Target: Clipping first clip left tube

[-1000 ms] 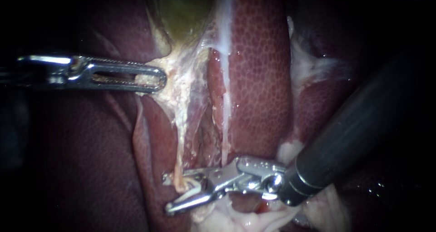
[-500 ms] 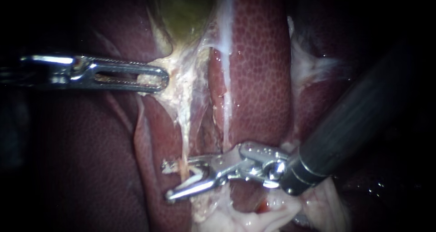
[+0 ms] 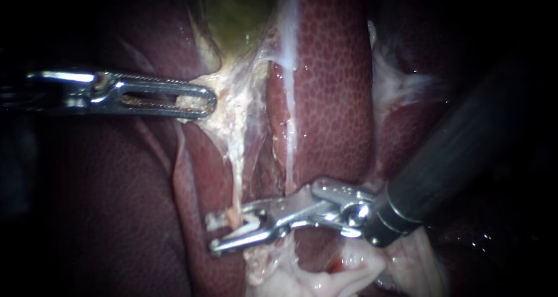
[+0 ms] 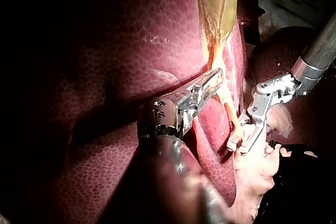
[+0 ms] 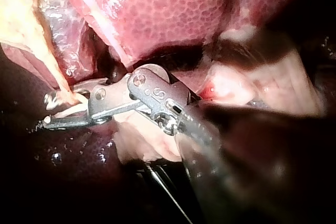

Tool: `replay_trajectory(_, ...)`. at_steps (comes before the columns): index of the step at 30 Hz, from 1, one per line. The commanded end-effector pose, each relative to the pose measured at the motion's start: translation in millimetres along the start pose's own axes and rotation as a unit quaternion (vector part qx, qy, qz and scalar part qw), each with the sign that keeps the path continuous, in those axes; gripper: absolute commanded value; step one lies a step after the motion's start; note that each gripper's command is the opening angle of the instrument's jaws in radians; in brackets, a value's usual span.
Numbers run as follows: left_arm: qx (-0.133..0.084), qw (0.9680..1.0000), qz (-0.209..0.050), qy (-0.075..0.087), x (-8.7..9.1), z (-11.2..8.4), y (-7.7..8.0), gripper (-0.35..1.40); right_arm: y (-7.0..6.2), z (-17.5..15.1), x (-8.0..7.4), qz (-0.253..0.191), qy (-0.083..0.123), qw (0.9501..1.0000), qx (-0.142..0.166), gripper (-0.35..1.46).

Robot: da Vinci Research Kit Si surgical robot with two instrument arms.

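**Left tube lying between the parted jaws of the right hand**

The right instrument's hand (image 3: pixel 213 235), a bright metal pair of jaws on a dark shaft entering from the upper right, is held low over the dark red, mottled liver (image 3: pixel 331 88). Its two jaws are parted in a narrow V, and a gap is seen between their tips. The left tube (image 3: pixel 235 181), a thin pale-yellow strand running down from the yellow-green gallbladder (image 3: pixel 235 12), is passed between these jaws close to their tips. It is seen against the upper jaw; contact with the lower jaw cannot be made out. In the right wrist view the same hand (image 5: pixel 48 109) is shown with its jaws apart and the strand (image 5: pixel 54 72) entering between them.

The left instrument's hand (image 3: pixel 204 102), a slender slotted steel pair of jaws entering from the left, is clamped on the pale cream tissue (image 3: pixel 235 108) just below the gallbladder, where the left tube begins. A little of that tissue is seen through the slot. In the left wrist view this hand (image 4: pixel 212 80) is seen closed at the upper end of the strand (image 4: pixel 229 109), with the right hand (image 4: pixel 242 148) at its lower end.

A second, whiter tube (image 3: pixel 289 134) is seen just beside the left tube, outside the jaws of both hands.
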Motion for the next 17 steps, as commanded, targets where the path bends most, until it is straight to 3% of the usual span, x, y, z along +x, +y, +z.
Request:
replay_trajectory(1,0.0,1.0,0.0,0.0,0.0,0.0,0.0,-0.35,-0.2,0.0,0.2,0.0,0.0,1.0,0.0,-0.35)
replay_trajectory(17,0.0,1.0,0.0,0.0,0.0,-0.1,0.0,-0.35,0.3,-0.1,-0.4,0.001,-0.001,1.0,0.002,-0.35)
